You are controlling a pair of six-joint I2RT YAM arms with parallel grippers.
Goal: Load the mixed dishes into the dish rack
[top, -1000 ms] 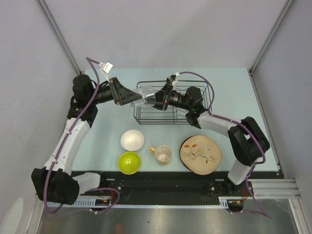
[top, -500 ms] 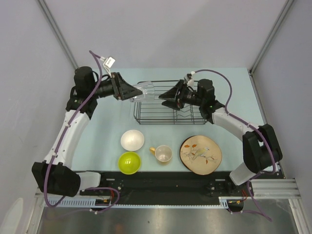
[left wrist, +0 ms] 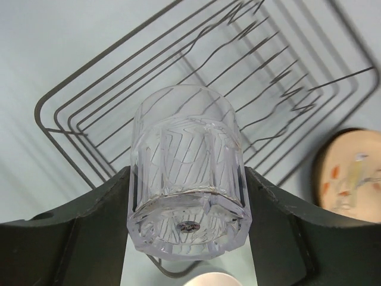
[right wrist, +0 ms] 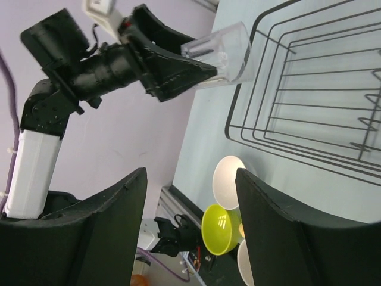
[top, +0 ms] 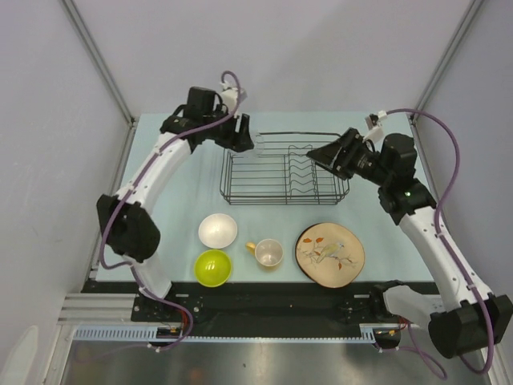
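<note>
The left gripper (left wrist: 187, 179) is closed on the clear drinking glass (left wrist: 184, 119), its fingers (left wrist: 113, 208) pressed to either side of the thick faceted base, with the mouth pointing away from the wrist toward the dish rack (top: 276, 172). From above, the glass hangs over the rack's far left corner and is not seated in it. The right gripper (top: 329, 152) hovers over the rack's right end with its jaws spread wide and nothing between them.

The step in hand looks like setting the glass into the left end of the rack. Done well, the wrist would tip the mouth downward and lower slowly so the lip passes inside the top wire instead of catching on it. Glass is slick and gripped only at the base, so the fingers should part only once it rests on the wires. The right arm is best kept off to its own side. The small white bowl (top: 217, 230), lime-green bowl (top: 212, 267), mug (top: 268, 253) and leaf-pattern plate (top: 330, 254) wait on the table in front of the rack
</note>
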